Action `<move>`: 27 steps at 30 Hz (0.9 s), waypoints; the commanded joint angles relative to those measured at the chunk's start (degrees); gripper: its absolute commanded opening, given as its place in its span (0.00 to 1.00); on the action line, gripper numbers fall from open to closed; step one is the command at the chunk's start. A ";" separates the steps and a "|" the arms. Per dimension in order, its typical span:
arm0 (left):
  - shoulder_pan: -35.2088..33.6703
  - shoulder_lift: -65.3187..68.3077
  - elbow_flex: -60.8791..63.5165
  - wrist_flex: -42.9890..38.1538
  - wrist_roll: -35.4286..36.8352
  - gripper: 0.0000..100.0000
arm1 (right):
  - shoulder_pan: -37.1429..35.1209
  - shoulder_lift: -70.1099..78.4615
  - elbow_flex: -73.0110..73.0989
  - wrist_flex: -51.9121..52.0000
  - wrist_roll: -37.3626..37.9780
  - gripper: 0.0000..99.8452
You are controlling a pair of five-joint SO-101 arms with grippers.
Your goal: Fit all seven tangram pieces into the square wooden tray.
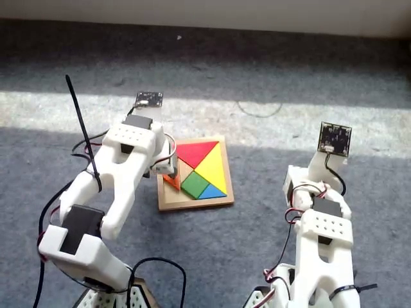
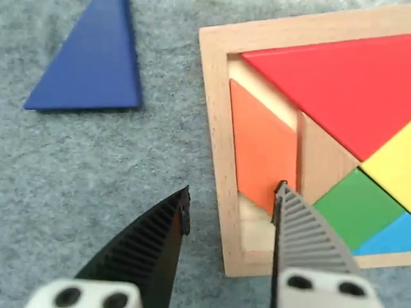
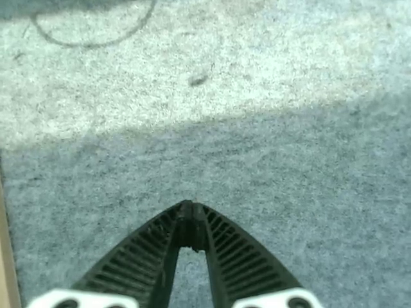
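Note:
The square wooden tray (image 1: 192,205) (image 2: 215,128) lies on the grey carpet and holds a red triangle (image 1: 196,154) (image 2: 340,83), a yellow triangle (image 1: 213,169), a green square (image 1: 194,185) (image 2: 359,205), a light blue piece (image 1: 213,192) and an orange parallelogram (image 2: 263,154). The orange piece lies tilted in the tray, with bare wood beside it. My left gripper (image 2: 231,208) is open over the tray's edge; one fingertip touches the orange piece, the other is over the carpet. A dark blue triangle (image 2: 93,64) lies on the carpet outside the tray. My right gripper (image 3: 191,218) is shut with nothing in it, over bare carpet.
Grey carpet (image 1: 257,77) spreads around the tray, with a bright sunlit band across the back. A thin looped thread (image 3: 90,35) lies on the carpet ahead of the right gripper. Cables hang by the left arm (image 1: 115,186).

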 commanded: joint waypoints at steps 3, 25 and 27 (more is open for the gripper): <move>-2.68 -2.42 -0.40 -1.23 0.18 0.17 | -0.48 -1.71 -0.48 -1.27 0.70 0.01; -2.33 6.64 -5.85 -7.74 0.18 0.19 | -0.48 -1.71 -0.13 -1.27 0.70 0.01; -2.42 9.36 -9.45 -5.10 0.18 0.19 | -0.48 -1.71 -0.13 -1.27 0.70 0.01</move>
